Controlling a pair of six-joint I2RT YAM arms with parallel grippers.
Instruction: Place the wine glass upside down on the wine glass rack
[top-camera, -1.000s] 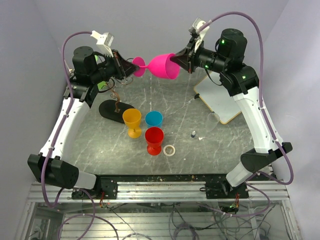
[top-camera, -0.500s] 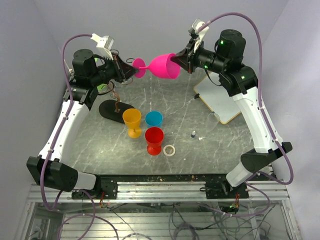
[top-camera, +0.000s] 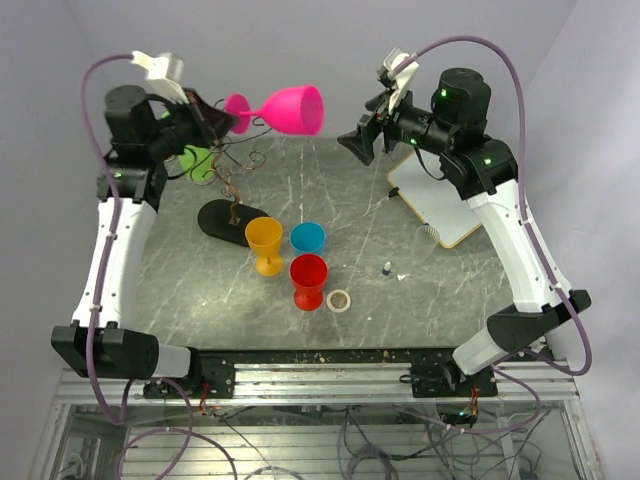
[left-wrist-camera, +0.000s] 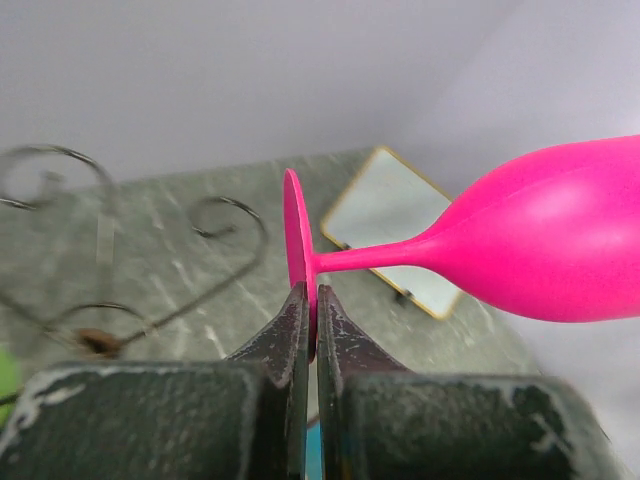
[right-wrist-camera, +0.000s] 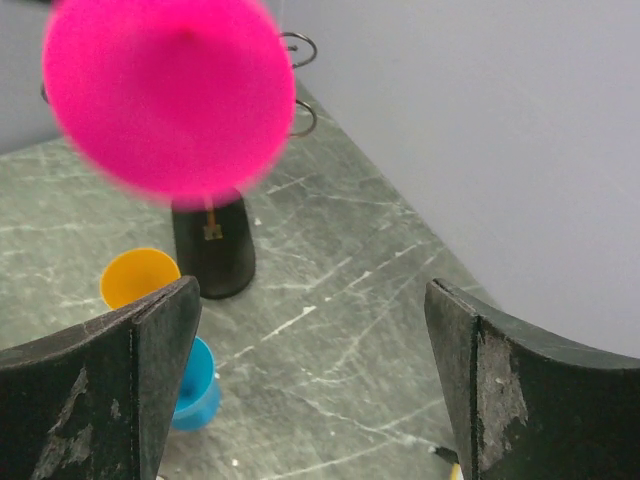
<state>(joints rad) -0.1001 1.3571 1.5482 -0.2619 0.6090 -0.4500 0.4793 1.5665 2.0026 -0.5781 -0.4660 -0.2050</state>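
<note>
No readable text from my end. I can't make out any label, brand, number or sign in the top view or in either wrist view. In the left wrist close-up the pink wine glass (left-wrist-camera: 540, 245) has a plain surface with no print. The gold-edged white board (top-camera: 440, 205) at the far right looks plain, with no marking that I can see.
</note>
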